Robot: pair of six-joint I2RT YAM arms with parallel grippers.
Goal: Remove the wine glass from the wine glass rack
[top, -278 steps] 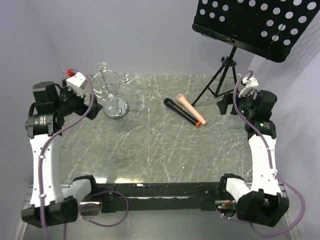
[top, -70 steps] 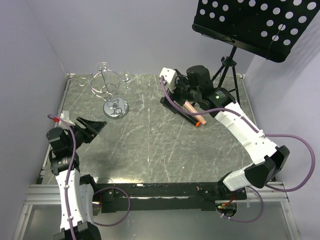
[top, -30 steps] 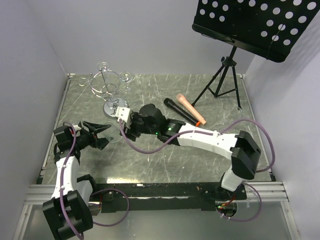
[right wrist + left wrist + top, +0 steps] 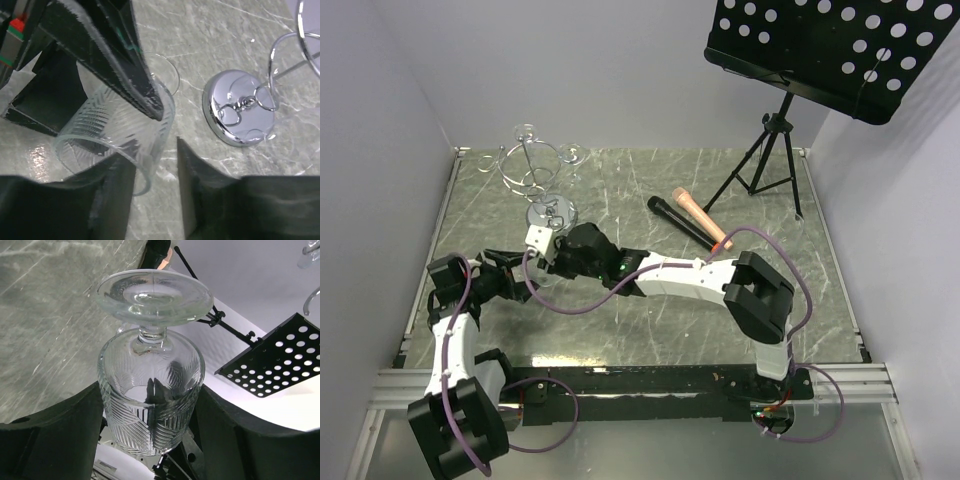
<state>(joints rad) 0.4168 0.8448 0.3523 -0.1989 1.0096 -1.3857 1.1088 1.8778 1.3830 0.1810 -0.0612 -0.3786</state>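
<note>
Removal looked done: wine glass (image 4: 150, 410) was clear of the wine glass rack (image 4: 239, 107), clamped by left gripper (image 4: 518, 278); right gripper (image 4: 156, 165) was closing on it

Lab test cell: bare white walls (image 4: 620, 70), marble-look table (image 4: 620, 335).

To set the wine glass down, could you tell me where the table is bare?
Free: the far strip between the wine glass rack and the microphones; the near stretch in front of the right arm. Crowded: the left, where left end effector and right end effector meet at the wine glass.
</note>
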